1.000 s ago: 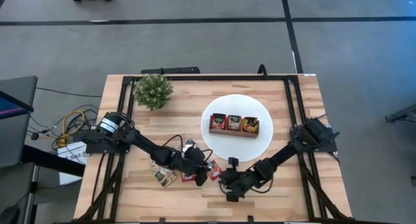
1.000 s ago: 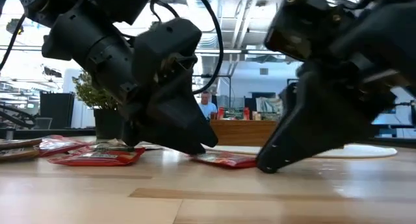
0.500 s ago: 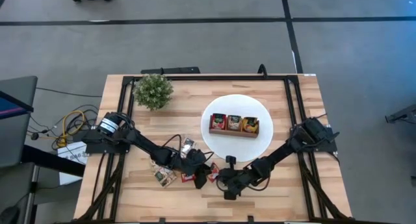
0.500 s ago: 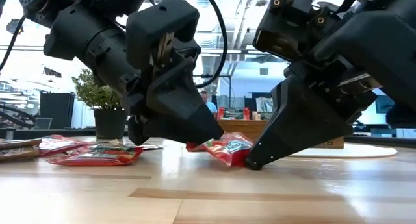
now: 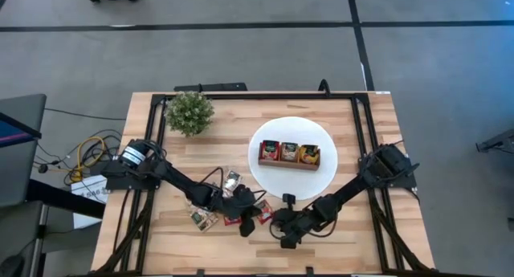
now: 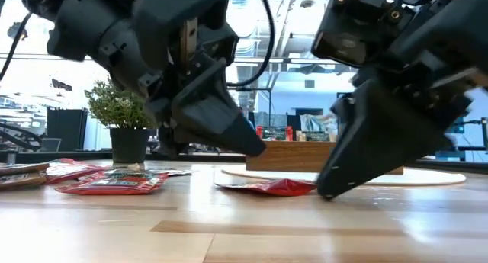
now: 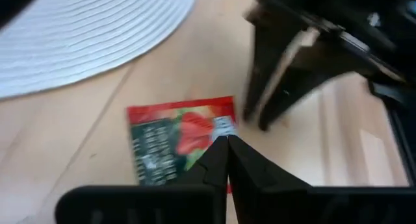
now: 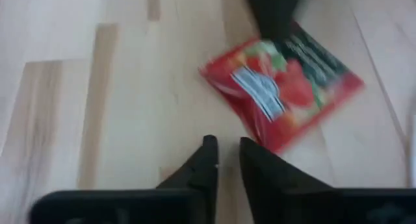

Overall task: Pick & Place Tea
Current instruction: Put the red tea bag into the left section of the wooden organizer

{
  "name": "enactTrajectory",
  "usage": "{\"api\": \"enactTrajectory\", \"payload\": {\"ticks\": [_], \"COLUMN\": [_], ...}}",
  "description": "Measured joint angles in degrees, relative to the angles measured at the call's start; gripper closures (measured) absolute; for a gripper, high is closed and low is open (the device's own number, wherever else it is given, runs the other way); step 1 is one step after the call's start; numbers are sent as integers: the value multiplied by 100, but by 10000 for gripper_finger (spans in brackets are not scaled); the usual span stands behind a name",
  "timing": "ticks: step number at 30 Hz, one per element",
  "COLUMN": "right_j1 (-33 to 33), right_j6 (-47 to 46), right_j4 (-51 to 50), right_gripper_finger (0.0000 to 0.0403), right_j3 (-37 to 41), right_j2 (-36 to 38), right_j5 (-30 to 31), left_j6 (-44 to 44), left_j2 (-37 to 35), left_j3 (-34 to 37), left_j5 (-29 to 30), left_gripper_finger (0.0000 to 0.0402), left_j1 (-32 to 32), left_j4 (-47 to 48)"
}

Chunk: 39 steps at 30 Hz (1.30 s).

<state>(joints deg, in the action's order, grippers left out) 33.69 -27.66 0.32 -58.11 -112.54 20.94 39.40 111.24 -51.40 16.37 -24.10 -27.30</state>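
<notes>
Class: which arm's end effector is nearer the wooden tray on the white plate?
Right. The right end effector lies just below the tray's plate; the left end effector sits farther left.

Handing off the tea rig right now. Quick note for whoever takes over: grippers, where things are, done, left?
Left gripper: shut, holding nothing, its tips raised just above the red sachet.
Right gripper: fingers a narrow gap apart, holding nothing, tips low by the table beside that same sachet.
The red sachet lies flat on the table between the two grippers, near the front rim of the white plate.
Wooden tray sits on the plate, with sachets in all three compartments.
Left: that sachet plus the loose sachets on the left arm's side of the table.
</notes>
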Motion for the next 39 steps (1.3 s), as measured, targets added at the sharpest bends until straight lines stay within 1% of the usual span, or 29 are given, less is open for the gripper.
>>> {"api": "enactTrajectory", "payload": {"ticks": [2,5,7,9,10,15,18,22,27,35,37,39], "right_j1": [4,-38,-155,-383,-520,-1140,-1315,-1353,-1318,-1290,-1284,-1281], "right_j6": [-328,-664,-855,-1051,-1123,-1331,-1478,-1537,-1505,-1386,-1290,-1256], "right_j4": [-452,-806,-752,-491,-345,126,211,254,421,533,521,481], "right_gripper_finger": [325,283,258,236,225,178,163,160,176,218,236,262], "right_j3": [8,6,33,72,83,111,94,125,142,144,144,144], "right_j2": [201,561,681,670,637,264,185,185,177,159,159,159], "right_j5": [-8,109,246,212,74,-1148,-1479,-1531,-1797,-1946,-1985,-1974], "left_j6": [-156,-272,-286,-378,-399,-401,-384,-372,-274,-263,-258,-255], "left_j2": [-21,-120,-129,-52,21,136,136,141,216,258,260,262], "left_j3": [-145,-494,-757,-950,-1005,-1005,-935,-856,-843,-847,-847,-847], "left_j5": [44,189,173,127,165,577,834,857,947,1056,1060,1065], "left_gripper_finger": [401,401,401,401,401,401,401,401,401,401,401,401], "left_j1": [-59,-168,-260,-340,-382,-417,-412,-404,-406,-408,-408,-408], "left_j4": [287,1224,1880,2327,2367,2528,2562,2544,2540,2520,2502,2500]}}
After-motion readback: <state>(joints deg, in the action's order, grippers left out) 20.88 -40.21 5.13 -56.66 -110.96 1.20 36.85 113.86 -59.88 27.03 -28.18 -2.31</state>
